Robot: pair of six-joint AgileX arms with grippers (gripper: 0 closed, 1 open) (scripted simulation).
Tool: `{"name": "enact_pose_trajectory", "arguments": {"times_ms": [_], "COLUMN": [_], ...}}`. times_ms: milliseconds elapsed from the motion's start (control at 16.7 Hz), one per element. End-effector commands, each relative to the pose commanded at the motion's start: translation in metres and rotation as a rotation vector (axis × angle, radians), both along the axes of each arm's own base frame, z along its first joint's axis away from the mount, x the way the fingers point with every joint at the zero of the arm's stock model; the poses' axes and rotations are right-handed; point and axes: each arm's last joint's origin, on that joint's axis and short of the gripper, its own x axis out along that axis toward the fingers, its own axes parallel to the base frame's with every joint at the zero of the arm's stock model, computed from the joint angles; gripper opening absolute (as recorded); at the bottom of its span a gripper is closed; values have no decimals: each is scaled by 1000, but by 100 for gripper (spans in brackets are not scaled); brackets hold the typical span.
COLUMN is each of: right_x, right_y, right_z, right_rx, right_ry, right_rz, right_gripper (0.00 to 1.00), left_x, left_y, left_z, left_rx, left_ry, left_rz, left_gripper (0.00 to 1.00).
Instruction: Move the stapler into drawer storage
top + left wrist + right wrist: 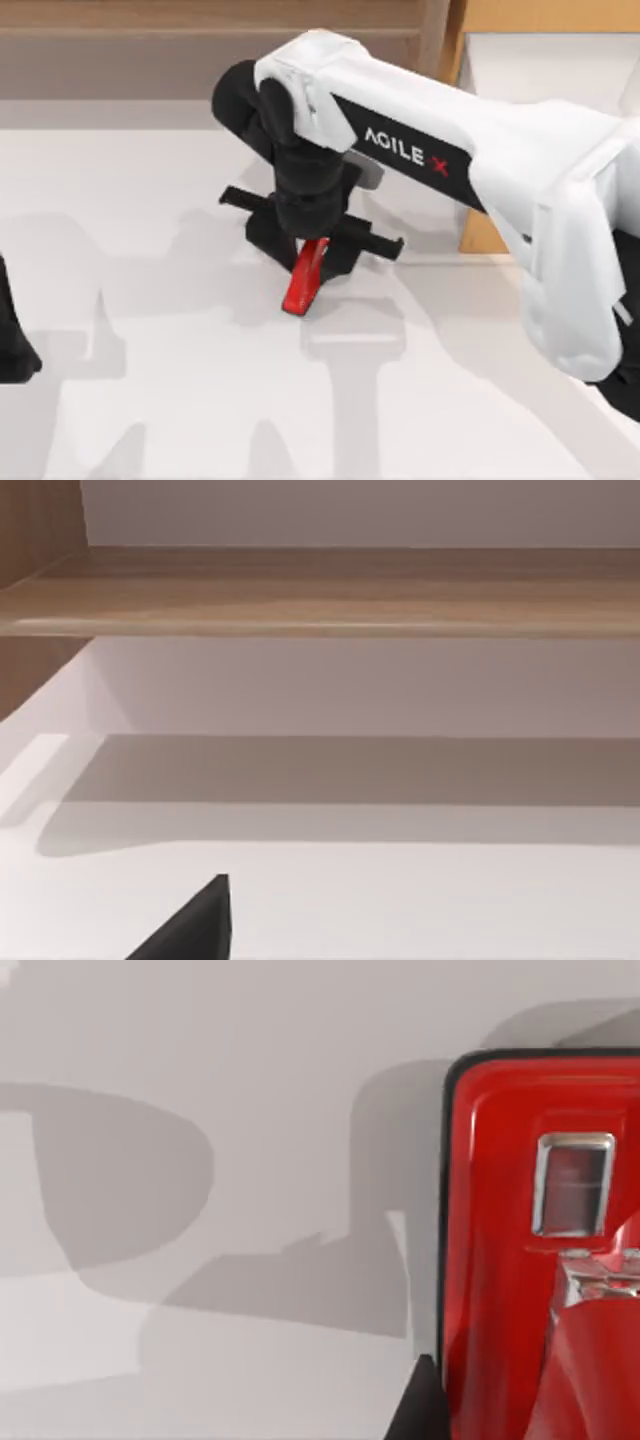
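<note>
Stapler (305, 277) slants lengthwise under right gripper (312, 245).

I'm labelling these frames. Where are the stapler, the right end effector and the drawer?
stapler (304, 280): top view, red body below the end effector.
right end effector (312, 240): top view, black housing directly over the stapler.
drawer (540, 65): top view, white interior at upper right.

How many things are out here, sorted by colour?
Red: 1, the stapler, under the right hand
Tan wood: 2, the drawer and the shelf
White: 1, the table
Total: 4
</note>
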Motion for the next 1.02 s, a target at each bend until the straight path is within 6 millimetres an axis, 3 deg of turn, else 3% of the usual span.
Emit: {"name": "enact_pose_trajectory", "arguments": {"times_ms": [240, 540, 660, 840, 1020], "right_x": [0, 0, 2, 9, 21], "right_y": [-1, -1, -5, -26, -65], "right_z": [19, 22, 33, 71, 122], "right_rx": [1, 2, 11, 47, 86], "right_ry": [-1, -2, -18, -86, -196], "right_rz": [0, -1, 12, 62, 127], "right_gripper": [0, 0, 0, 0, 0], "left_x": [0, 0, 0, 0, 0], "left_y": [0, 0, 0, 0, 0], "left_z": [0, 0, 0, 0, 0], "left_rx": [0, 0, 0, 0, 0], "left_ry": [0, 0, 0, 0, 0], "left_rz": [0, 0, 0, 0, 0], "left_gripper": [100, 100, 100, 100, 100]}}
